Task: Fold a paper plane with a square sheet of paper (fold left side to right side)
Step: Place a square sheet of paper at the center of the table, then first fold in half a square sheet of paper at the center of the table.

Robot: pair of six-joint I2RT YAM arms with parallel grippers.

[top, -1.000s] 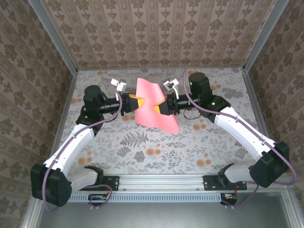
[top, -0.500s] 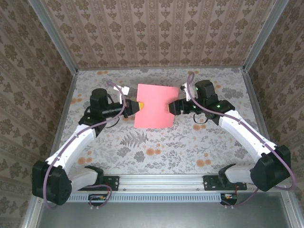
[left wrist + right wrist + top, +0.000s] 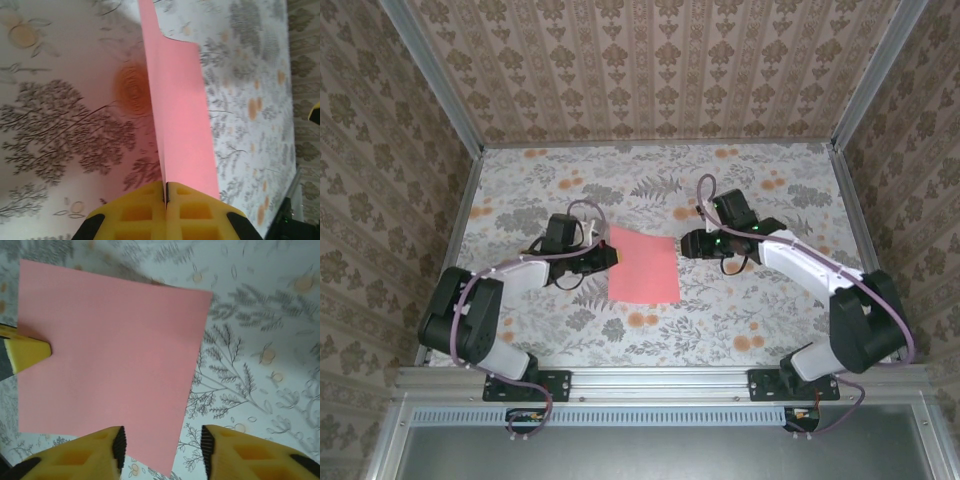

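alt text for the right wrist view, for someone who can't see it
A pink sheet spreads over a floral tablecloth, pinched at the picture's left side by the left gripper. At the bottom, the right gripper stands open, with the sheet's near corner seen between its yellow fingers.

Reaches inward with the left arm [image 3: 510,275], forearm low and level, pinching the left gripper [image 3: 165,187] shut on the edge of the square sheet of paper [image 3: 645,268]. Stretches the right arm [image 3: 800,262] leftward, elbow bent, holding the right gripper [image 3: 162,440] with jaws apart, clamping nothing.
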